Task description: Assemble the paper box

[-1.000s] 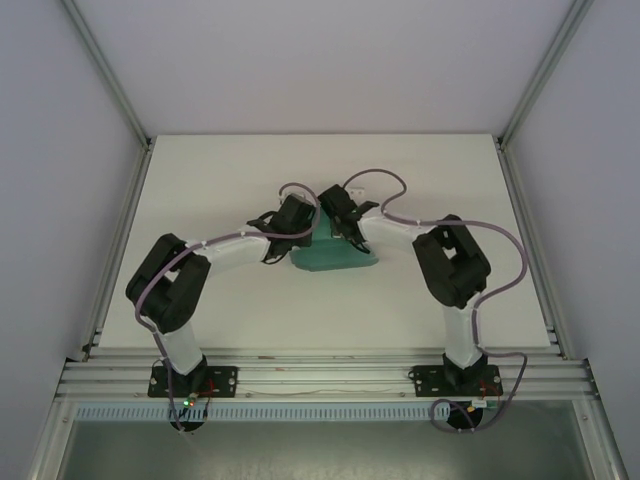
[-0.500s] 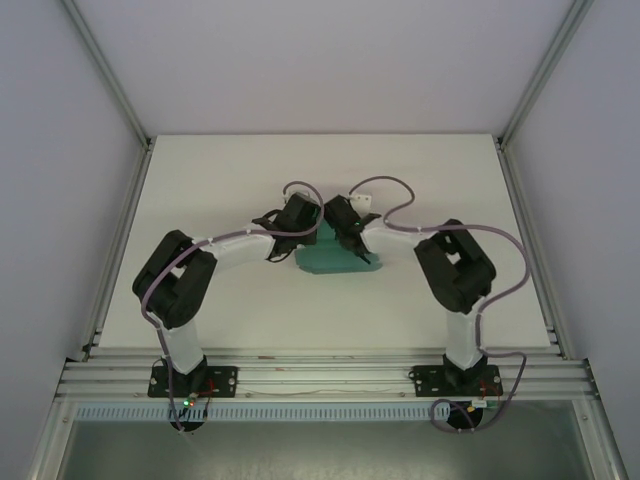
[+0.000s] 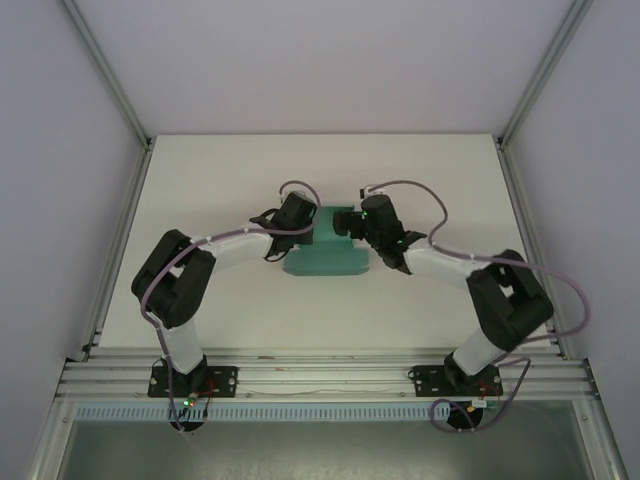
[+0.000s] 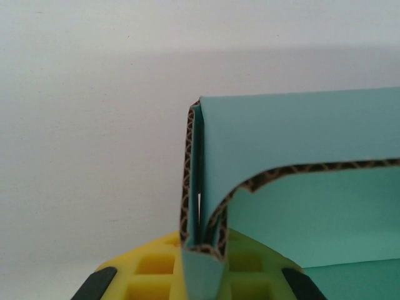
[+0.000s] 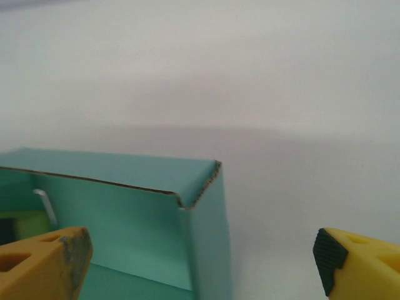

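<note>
In the middle of the counter (image 3: 200,180), the paper box (image 3: 325,260) sits between both arms. The left claw (image 4: 200,278) pinches its doubled side wall, probably to keep the fold upright. The right claw (image 5: 200,265) gapes wide at the opposite corner, gripping nothing.

Overhead view; wrist close-ups on box (image 3: 325,258)

Robotics lab test cell, bare white tabletop (image 3: 200,180) boxed in by plain pale wall panels (image 3: 50,200), aluminium extrusion posts (image 3: 105,65) in the upper corners of the frame, slotted metal mounting rail (image 3: 320,375) along the bottom edge, left arm (image 3: 182,345) and right arm (image 3: 468,350) bolted onto it.
</note>
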Tool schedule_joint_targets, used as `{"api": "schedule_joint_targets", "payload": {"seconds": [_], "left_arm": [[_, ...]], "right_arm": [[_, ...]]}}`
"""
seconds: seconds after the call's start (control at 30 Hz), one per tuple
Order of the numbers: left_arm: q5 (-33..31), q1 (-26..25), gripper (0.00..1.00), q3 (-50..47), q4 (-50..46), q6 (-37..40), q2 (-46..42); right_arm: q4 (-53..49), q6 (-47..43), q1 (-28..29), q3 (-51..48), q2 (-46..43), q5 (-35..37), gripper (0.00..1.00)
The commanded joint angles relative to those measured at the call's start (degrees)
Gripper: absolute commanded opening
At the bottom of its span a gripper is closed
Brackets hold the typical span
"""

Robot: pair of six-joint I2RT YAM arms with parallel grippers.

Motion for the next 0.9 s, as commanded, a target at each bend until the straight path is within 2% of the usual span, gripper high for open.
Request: {"api": "schedule_joint_targets", "payload": {"seconds": [0.0,0.13,0.2,0.3,0.4,0.5,0.6,0.73,0.87], "left_arm": [[0.71,0.16,0.00,-1.11,2.18,2.48,-3.27],[3.38,0.35,0.00,0.48,-0.14,10.21,-4.59],[7.07,0.52,0.00,1.40,-3.02,17.03,-5.52],[20.21,0.52,0.00,5.64,-16.55,33.78,-5.56],[22.09,0.08,0.00,10.57,-29.84,43.07,-4.59],[19.73,-0.42,0.00,15.23,-40.21,47.81,-2.75],[13.13,-1.81,0.00,18.89,-45.34,48.96,0.50],[6.84,-4.28,0.00,22.41,-47.94,49.60,7.04],[-1.94,-6.56,0.00,24.08,-44.05,49.21,12.17]], "right_arm": [[-1.13,-1.64,-0.10,-1.89,-5.42,0.20,0.99],[-4.23,0.85,-0.35,-3.42,-13.12,2.22,1.00],[-7.79,2.50,-0.76,-3.69,-17.20,3.65,1.00],[-16.33,4.02,-1.88,-3.08,-21.78,6.30,1.00],[-24.66,3.96,-2.70,-2.98,-25.89,7.87,1.00],[-29.44,4.61,-3.11,-4.29,-29.71,9.34,1.00],[-30.40,5.40,-3.40,-6.81,-33.46,9.49,1.00],[-30.18,6.94,-3.95,-9.53,-36.58,9.97,1.00],[-31.58,7.11,-4.52,-9.79,-37.48,10.43,1.00]]}}
